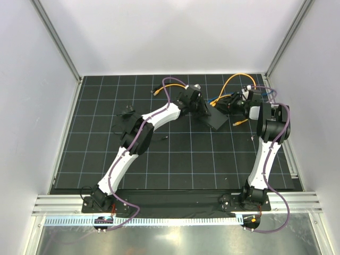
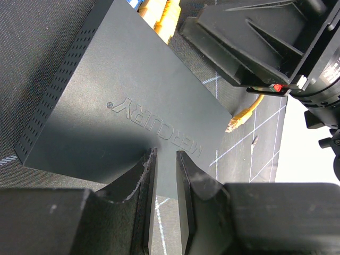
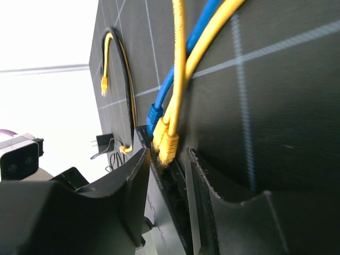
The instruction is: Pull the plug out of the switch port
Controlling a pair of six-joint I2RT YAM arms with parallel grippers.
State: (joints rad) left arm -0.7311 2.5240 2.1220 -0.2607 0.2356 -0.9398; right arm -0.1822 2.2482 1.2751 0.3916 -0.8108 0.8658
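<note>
The switch box is a flat matte-black box marked MERCURY. Two yellow plugs and a blue plug sit in its port edge; they also show in the left wrist view. My right gripper is open; its jaws straddle the port edge just short of the nearest yellow plug, not touching it. My left gripper is over the box's opposite edge, with a narrow gap between its jaws and nothing in them.
Yellow and blue cables loop behind the box. A loose yellow plug lies right of the box. Another loose yellow plug lies behind the left arm. A small black adapter with thin wire lies left of the left arm.
</note>
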